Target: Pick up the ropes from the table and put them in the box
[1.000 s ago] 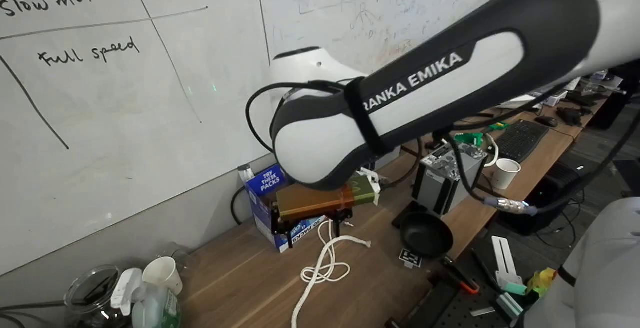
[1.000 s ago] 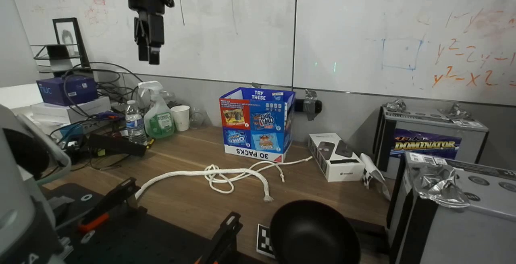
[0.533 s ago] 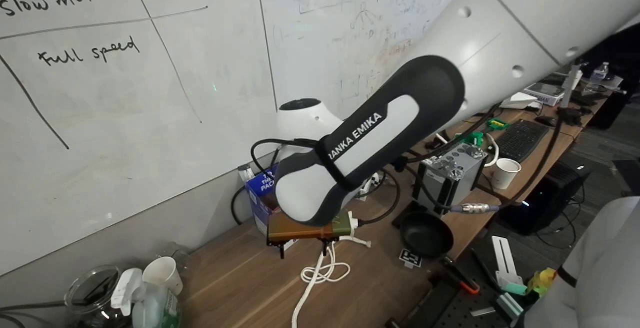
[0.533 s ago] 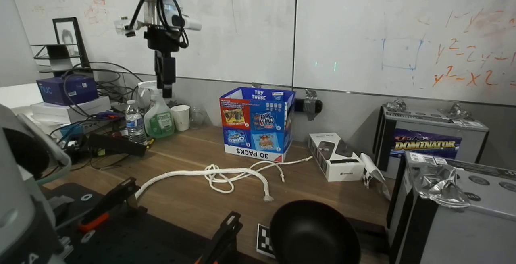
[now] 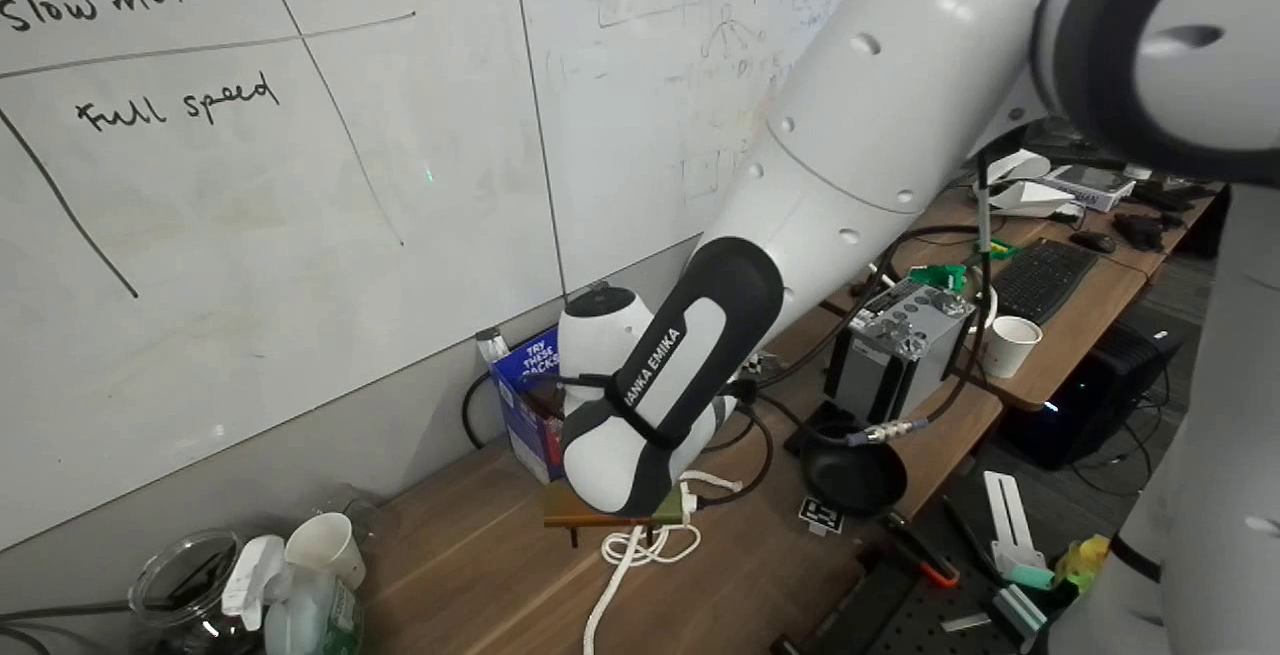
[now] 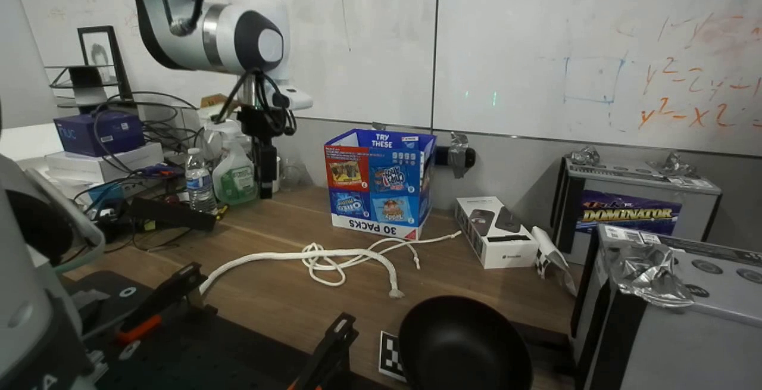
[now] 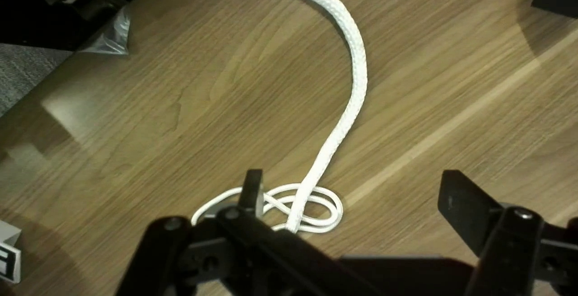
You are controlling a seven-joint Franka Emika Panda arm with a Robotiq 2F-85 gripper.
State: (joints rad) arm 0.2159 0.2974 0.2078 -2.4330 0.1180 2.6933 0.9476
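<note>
I've both still to lift and stow: the thick braided rope (image 7: 356, 74) crosses the thin cord (image 7: 337, 209) on the table (image 6: 268, 295) near the snack box (image 6: 378, 193), my gripper (image 7: 352, 190) spread wide, holding nothing

Below me, a thick, braided white rope (image 7: 359, 70) curves across the desk (image 7: 203, 115) and over a thin white rope (image 7: 318, 229) that lies in loose loops. In an exterior view I see the box (image 6: 384, 181), blue and red, standing open-topped just behind the loops, its "30 PACKS" lettering upside down.
</note>
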